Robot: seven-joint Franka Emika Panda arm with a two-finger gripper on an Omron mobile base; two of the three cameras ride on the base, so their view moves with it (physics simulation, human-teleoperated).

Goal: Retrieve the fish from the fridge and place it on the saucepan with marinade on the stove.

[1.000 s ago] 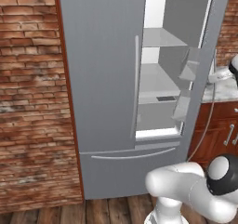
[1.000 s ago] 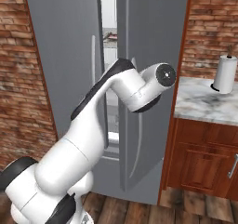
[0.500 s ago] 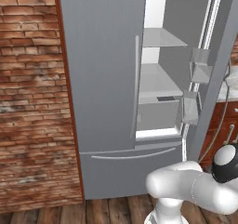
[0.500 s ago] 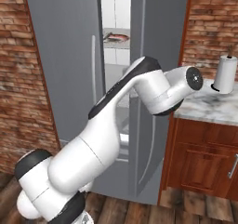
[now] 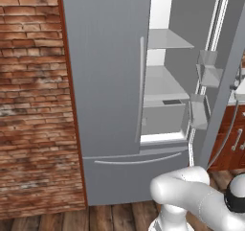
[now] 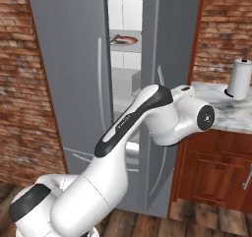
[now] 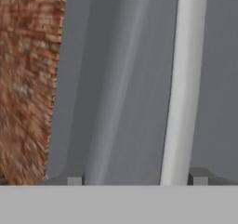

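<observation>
The two-finger gripper [image 7: 135, 181] is spread wide, its dark fingertips [image 7: 74, 180] on either side of the long pale vertical handle [image 7: 182, 88] of the tall grey metal fridge [image 5: 105, 81], not pinching it. The right door stands open on white shelves; the reddish-brown fish lies inside.

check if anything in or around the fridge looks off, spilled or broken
Nothing stands out. The fridge has its right door swung open, its shelves sit level, and nothing has spilled. A paper towel roll stands upright on the counter.
</observation>
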